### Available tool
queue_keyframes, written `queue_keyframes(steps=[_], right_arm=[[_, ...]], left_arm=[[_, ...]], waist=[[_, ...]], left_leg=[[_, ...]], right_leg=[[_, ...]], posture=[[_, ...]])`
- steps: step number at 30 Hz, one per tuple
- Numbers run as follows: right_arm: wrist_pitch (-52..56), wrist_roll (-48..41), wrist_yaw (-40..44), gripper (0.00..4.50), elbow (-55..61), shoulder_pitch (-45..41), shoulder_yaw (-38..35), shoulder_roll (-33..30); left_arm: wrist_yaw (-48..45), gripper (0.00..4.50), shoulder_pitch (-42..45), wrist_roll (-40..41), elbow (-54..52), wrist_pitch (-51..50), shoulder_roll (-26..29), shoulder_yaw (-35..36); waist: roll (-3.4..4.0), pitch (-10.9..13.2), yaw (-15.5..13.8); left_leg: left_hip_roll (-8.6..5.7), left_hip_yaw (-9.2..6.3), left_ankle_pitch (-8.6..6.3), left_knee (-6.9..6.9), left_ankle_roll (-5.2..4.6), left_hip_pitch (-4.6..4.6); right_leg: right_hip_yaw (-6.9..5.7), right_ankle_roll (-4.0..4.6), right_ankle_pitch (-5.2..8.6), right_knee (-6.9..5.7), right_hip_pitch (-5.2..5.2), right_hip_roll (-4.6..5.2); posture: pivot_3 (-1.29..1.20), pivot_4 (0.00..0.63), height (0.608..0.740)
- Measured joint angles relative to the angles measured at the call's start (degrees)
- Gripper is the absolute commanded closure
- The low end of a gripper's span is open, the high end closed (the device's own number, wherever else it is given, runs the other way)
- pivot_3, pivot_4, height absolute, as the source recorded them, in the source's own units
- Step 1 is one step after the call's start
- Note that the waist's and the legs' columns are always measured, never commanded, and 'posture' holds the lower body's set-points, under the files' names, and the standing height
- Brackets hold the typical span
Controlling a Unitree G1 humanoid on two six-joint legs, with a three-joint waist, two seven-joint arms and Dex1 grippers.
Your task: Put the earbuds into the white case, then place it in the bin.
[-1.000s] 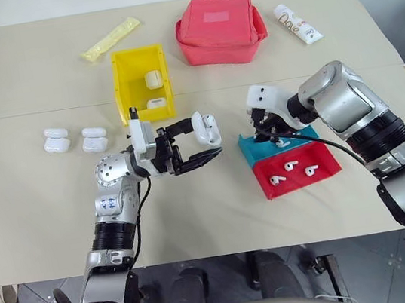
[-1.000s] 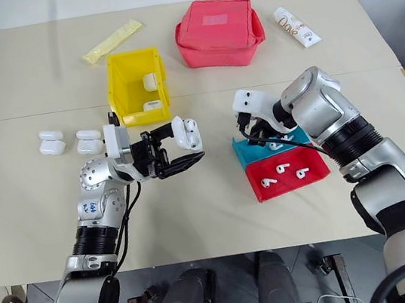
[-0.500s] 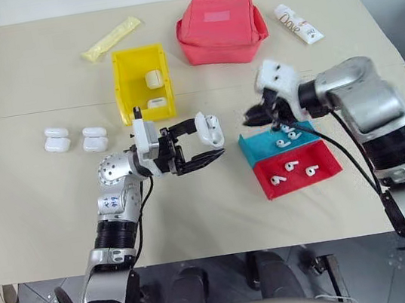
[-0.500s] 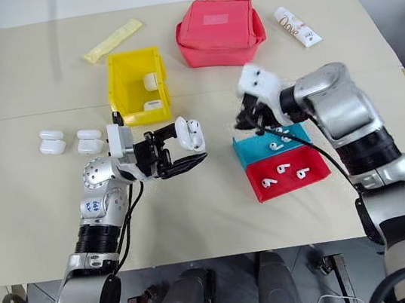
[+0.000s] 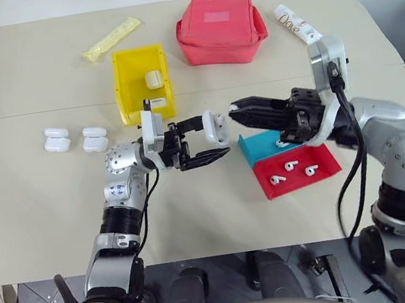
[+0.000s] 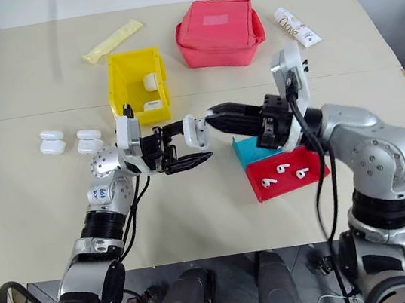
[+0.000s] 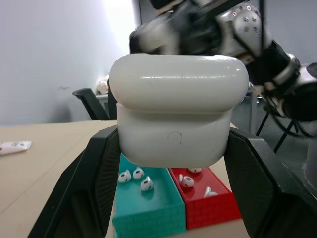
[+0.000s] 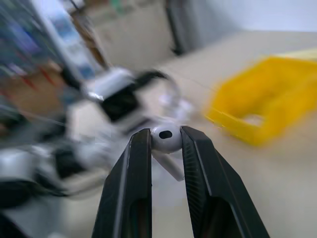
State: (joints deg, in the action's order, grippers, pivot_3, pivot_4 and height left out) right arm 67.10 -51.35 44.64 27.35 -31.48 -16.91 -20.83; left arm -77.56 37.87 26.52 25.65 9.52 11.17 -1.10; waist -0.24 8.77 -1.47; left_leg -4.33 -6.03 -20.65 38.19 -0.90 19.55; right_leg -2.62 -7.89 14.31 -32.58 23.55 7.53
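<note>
1. The left gripper (image 5: 212, 141) is clamped on a small glossy white rounded earbud case (image 7: 178, 116); the case sits squarely between its two black fingers (image 7: 94, 173), held above the beige table (image 5: 44, 213).
2. The right gripper (image 5: 236, 110) points toward that case, tips just beside it. Its jaws are closed on a tiny glossy white earbud (image 8: 166, 139), pinched between the finger ends with the short stem hanging below.
3. More white earbuds (image 5: 290, 166) lie in the low red tray (image 5: 320, 176) and the teal tray (image 5: 259, 147) beside it.
4. The bright yellow rectangular plastic bin (image 5: 126, 87) stands farther back with two white cases inside.
5. Two identical spare cases (image 5: 75, 138) lie left of the bin.
</note>
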Motion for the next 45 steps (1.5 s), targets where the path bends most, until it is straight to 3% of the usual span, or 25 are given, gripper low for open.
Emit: queue_keyframes(steps=[8, 17, 35, 45], right_arm=[[1.5, -13.2, -14.0, 4.02, 3.3, 3.1, -1.7, 2.4], [-3.7, -13.9, -16.7, 4.02, 3.8, 7.2, 2.8, 0.7], [-18.4, -5.9, -4.5, 4.02, -1.4, 10.3, 11.4, -6.1], [-21.1, -4.2, 2.3, 4.02, -5.3, 9.1, 13.3, -11.2]], left_arm=[[-1.1, 1.73, 0.1, 0.0, 0.3, 0.0, -0.2, 0.0], [-1.1, 1.73, 0.1, 0.1, -0.2, -0.5, -0.4, 0.0], [-0.9, 1.73, 0.0, 0.1, -1.9, -5.7, -0.4, 0.0], [-0.8, 1.73, -0.7, -0.2, -1.9, -6.4, -1.1, -0.2]], waist=[[0.00, 0.0, 0.0], [0.00, 0.0, 0.0], [0.00, 0.0, 0.0], [-0.01, 0.0, 0.0]], left_leg=[[0.00, 0.00, 0.00, -0.02, -0.01, -0.02], [0.01, 0.02, 0.00, -0.02, -0.03, -0.04], [0.02, 0.04, 0.00, -0.02, -0.05, -0.04], [0.03, 0.04, 0.00, -0.02, -0.05, -0.04]], right_leg=[[0.00, 0.01, 0.01, -0.05, 0.01, -0.03], [0.01, 0.01, 0.01, -0.05, 0.01, -0.05], [0.00, 0.01, 0.01, 0.00, -0.01, -0.08], [0.00, 0.01, 0.01, 0.04, -0.03, -0.06]], posture=[[0.00, 0.150, 0.740], [0.00, 0.150, 0.740], [0.00, 0.150, 0.740], [0.00, 0.150, 0.740]])
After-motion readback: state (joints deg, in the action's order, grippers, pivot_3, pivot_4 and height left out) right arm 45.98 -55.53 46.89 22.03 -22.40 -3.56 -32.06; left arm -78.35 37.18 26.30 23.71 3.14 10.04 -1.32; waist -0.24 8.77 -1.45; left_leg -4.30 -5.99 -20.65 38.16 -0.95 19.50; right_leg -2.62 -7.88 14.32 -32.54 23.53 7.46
